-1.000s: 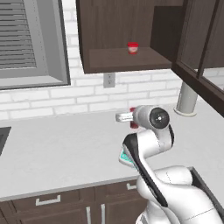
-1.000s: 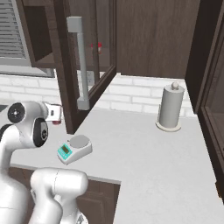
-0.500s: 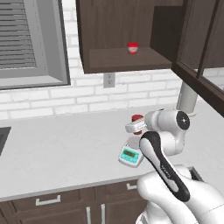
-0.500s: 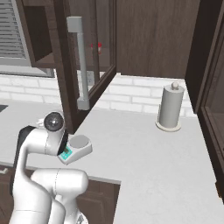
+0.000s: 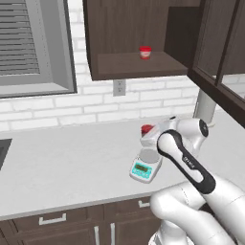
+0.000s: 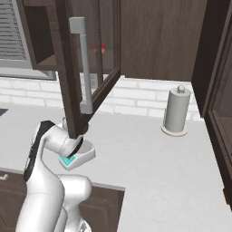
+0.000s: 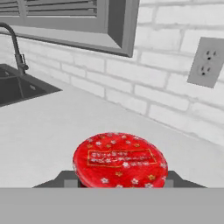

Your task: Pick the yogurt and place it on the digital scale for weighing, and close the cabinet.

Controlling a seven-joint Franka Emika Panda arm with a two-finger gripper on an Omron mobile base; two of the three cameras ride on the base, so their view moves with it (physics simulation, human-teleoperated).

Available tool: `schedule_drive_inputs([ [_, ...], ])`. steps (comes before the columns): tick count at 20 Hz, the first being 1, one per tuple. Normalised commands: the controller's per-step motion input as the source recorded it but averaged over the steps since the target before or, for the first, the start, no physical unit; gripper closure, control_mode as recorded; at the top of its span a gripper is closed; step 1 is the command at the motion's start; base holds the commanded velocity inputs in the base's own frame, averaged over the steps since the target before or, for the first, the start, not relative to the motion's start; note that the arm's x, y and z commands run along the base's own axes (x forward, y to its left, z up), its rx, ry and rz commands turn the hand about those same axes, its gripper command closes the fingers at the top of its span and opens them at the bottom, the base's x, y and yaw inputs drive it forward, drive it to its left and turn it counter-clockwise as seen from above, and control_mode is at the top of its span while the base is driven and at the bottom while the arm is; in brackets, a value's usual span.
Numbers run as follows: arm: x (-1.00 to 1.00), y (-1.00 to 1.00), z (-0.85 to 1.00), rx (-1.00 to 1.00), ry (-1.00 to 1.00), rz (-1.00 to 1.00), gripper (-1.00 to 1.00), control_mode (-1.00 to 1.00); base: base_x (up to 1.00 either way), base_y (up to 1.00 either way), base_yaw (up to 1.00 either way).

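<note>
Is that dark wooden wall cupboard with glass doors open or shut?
Open: the dark brown glass-panelled cabinet door swings out over the counter, exposing the shelf inside.

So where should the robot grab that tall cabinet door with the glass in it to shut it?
By the long vertical metal handle on the open dark brown glass-panelled cabinet door. It stands off the frame, so fingers probably fit around it from the front, closing across its narrow width, near the middle.
</note>
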Motion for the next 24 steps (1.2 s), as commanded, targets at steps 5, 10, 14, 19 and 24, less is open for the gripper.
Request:
schedule_drive_inputs([
  [5,0.22,0.0,-0.44,0.0,0.0,0.18,1.0,-1.0,0.0,0.0,0.0],
  [10,0.07,0.0,-0.44,0.0,-0.06,0.1,1.0,-1.0,0.0,0.0,0.0],
  [14,0.0,0.0,-0.27,0.0,-0.06,0.1,1.0,-1.0,0.0,0.0,0.0],
  [19,0.0,-0.16,-0.22,0.0,0.0,0.05,1.0,-1.0,0.0,0.0,0.0],
  [24,0.0,-0.26,-0.21,0.01,0.0,0.01,1.0,-1.0,0.0,0.0,0.0],
])
